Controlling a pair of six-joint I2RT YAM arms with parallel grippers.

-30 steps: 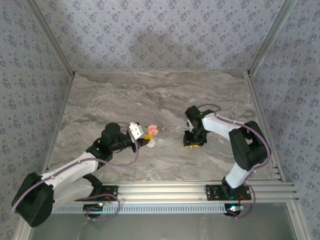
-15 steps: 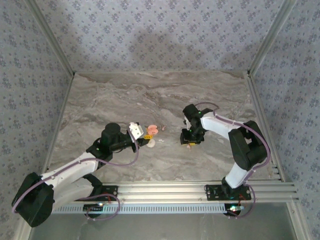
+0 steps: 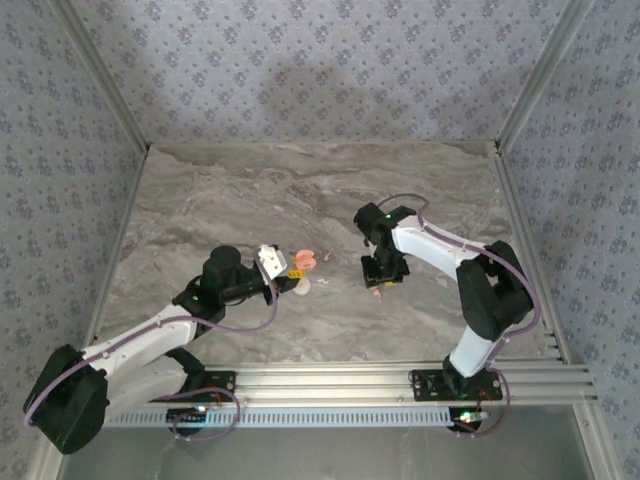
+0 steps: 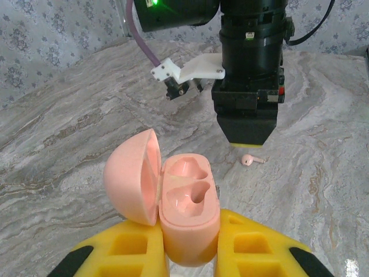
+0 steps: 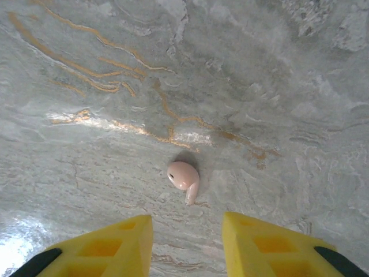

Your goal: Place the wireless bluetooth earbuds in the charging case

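Earbud point(image 5: 183, 176): small and pink, lying loose on the bench point(image 5: 86, 57), just ahead of the gap between the right fingers. Nothing touches it.
Charging case point(image 4: 189, 213): pink, with its lid point(image 4: 131, 176) tipped open to the left. Both little beds inside are empty.
Left end effector point(image 4: 193, 248): yellow fingers pressed on the case from both sides, holding it steady.
Right end effector point(image 5: 185, 222): fingers spread, hanging low over the earbud.
What changed: the right arm rose a little and turned slightly, and still sits over the earbud. The case and the left arm stayed put.
What it means: I think the pick-up comes next — no earbud is in the case yet.
Writing: no brand or words I can read — just a green light point(image 4: 153, 3) glowing on the right arm.
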